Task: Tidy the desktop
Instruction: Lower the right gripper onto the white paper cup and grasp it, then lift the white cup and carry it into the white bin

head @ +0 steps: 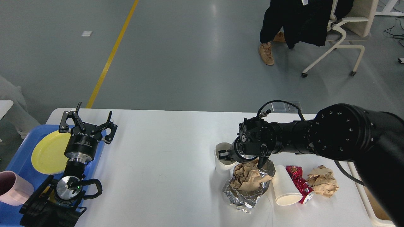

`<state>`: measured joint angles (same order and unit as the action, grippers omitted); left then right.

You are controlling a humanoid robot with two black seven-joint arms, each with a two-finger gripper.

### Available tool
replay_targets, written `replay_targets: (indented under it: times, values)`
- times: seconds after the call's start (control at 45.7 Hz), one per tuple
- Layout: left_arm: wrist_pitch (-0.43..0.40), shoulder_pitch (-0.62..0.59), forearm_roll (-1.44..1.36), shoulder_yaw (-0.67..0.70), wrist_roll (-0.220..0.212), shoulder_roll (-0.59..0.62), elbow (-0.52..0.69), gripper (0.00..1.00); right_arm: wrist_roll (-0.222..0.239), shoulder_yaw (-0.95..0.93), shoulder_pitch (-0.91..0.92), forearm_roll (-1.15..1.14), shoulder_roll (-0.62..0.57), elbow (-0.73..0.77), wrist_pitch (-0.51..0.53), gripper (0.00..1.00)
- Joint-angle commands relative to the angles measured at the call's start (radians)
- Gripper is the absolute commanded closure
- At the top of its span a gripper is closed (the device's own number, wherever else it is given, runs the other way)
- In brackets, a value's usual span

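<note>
Black cabled arms, seemingly screw-studded

Bright, even overhead light; sharp focus.

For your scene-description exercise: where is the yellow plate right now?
In the head view, the yellow plate lies on the blue tray at the desktop's left end, beside a pink cup, partly behind the open left gripper.

Your clutter sits at the right of the desktop (pixel 164 151); the tray (pixel 19 164) sits at its left end.

On the tray you have a plate (pixel 47 153) with a mug (pixel 14 187) nearer you. At right, an upright paper cup (pixel 222 162) stands behind crumpled foil (pixel 244 195) holding crumpled paper (pixel 247 176); right of these lie a tipped paper cup (pixel 285 187), a wrapper (pixel 300 184), then a paper ball (pixel 323 181).
</note>
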<state>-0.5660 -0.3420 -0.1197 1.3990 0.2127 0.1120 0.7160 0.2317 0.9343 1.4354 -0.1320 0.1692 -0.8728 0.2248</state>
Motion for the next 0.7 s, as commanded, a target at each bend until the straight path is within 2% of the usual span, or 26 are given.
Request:
replay_targets:
  times: [0.0,0.241,0.416,0.591,0.678]
  values:
    - [0.000,0.000,0.000,0.000,0.000,0.000,0.000,0.04,0.006,0.000,0.000,0.000,0.000,0.000,-0.001,1.00]
    - [0.000,0.000,0.000,0.000,-0.001,0.000,0.000,0.04,0.006,-0.003,0.017,0.005,0.001,-0.003,0.001,1.00]
    - [0.000,0.000,0.000,0.000,-0.001,0.000,0.000,0.04,0.006,-0.002,0.086,0.011,-0.008,-0.069,0.013,1.00]
    - [0.000,0.000,0.000,0.000,-0.001,0.000,0.000,0.04,0.006,0.000,0.241,0.044,-0.117,-0.228,0.037,1.00]
    - [0.000,0.000,0.000,0.000,-0.001,0.000,0.000,0.04,0.005,0.021,0.328,0.058,-0.166,-0.290,0.125,1.00]
